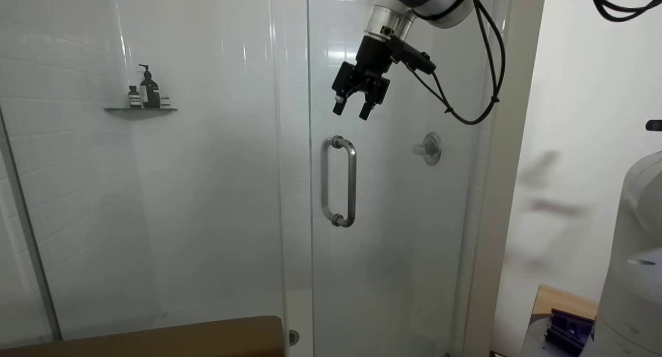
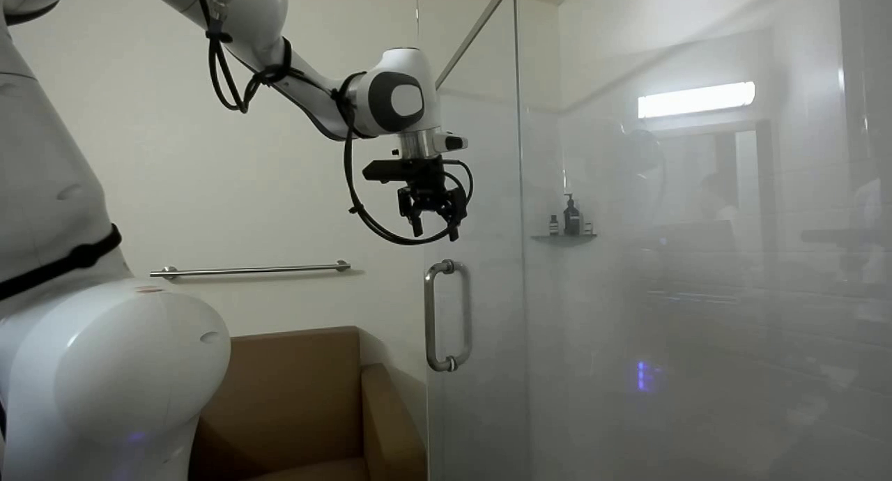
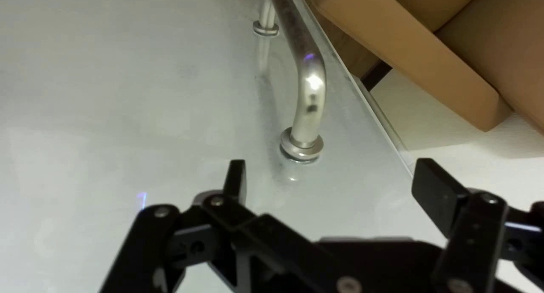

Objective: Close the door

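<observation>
The door (image 1: 393, 253) is a tall clear glass panel, also in the other views (image 2: 481, 411) (image 3: 127, 93). Its chrome bar handle (image 1: 352, 186) is at mid-height near its free edge; it also shows in both remaining views (image 2: 430, 317) (image 3: 312, 85). In an exterior view a narrow strip shows between the fixed panel and the door's free edge; how far the door stands open I cannot tell. My black gripper (image 1: 352, 111) (image 2: 435, 231) (image 3: 329, 178) is open and empty, pointing down above the handle's top, apart from it. Its fingers straddle the door's edge line in the wrist view.
The fixed glass panel (image 1: 196, 202) is beside the door. A brown couch (image 2: 293, 397) (image 3: 408, 51) stands near the door's edge. A towel bar (image 2: 251, 270) is on the wall. A shelf (image 1: 140, 109) with bottles and a shower valve (image 1: 432, 149) are behind the glass.
</observation>
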You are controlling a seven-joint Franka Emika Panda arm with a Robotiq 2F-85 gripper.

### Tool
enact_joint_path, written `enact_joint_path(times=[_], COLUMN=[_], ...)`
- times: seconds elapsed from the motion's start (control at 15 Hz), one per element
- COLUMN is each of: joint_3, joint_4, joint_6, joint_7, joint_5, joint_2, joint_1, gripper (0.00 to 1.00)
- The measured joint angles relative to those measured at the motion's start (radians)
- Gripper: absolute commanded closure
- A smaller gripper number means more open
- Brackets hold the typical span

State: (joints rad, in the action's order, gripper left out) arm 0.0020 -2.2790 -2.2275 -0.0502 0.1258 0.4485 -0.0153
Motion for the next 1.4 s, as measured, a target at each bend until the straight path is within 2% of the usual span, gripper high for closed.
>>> enact_joint_path(times=[0.53, 1.4], joint_3=[0.001, 0.027], joint_4=[-0.017, -0.019], joint_6=[-0.015, -0.026], joint_7=[-0.012, -0.138], joint_5=[-0.021, -0.098], joint_2=[0.006, 0.006], joint_1=[0.004, 0.049], gripper=[0.00, 0.00])
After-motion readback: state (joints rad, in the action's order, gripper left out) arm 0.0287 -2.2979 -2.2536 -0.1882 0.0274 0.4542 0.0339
